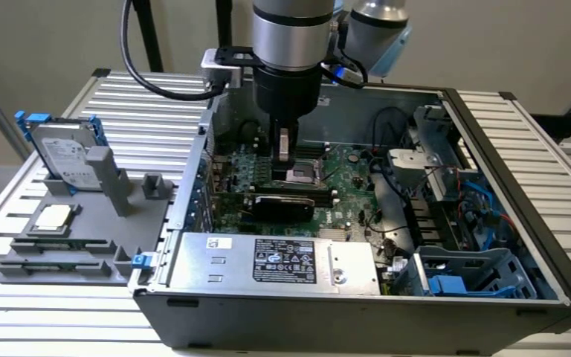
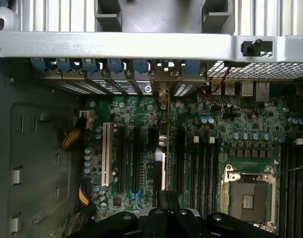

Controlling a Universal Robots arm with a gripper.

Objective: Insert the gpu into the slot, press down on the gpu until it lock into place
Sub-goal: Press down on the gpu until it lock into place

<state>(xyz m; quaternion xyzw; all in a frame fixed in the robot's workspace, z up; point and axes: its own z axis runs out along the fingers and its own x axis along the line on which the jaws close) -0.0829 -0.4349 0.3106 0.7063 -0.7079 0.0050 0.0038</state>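
Exterior view recorded an open grey metal computer case (image 1: 523,245) lying on a ribbed aluminium table (image 1: 157,97), with a green motherboard (image 1: 350,178) inside. Silver-and-black robot arm (image 1: 291,30) reached straight down into the case; its black gripper (image 1: 283,152) stood with fingers fully closed together, holding nothing, the tips hovering clear of the upper edge of the gpu (image 1: 280,202), a thin black rectangular expansion card with green board edge. That card stood upright on the motherboard, near the middle of the case, just beyond the silver labelled power-supply box (image 1: 276,260) at the near wall. Square silver CPU socket (image 1: 300,175) lay just behind the card. Wrist view showed the gpu (image 2: 162,153) edge-on, running between black expansion connectors toward the rear bracket row, with the gripper (image 2: 166,210) directly over its nearer end. Blue slot itself could not be told apart beneath the card. Grey plastic parts tray (image 1: 68,238) sat outside the case on the exterior view's left, carrying a silver hard drive (image 1: 62,152) in a blue-tabbed frame.
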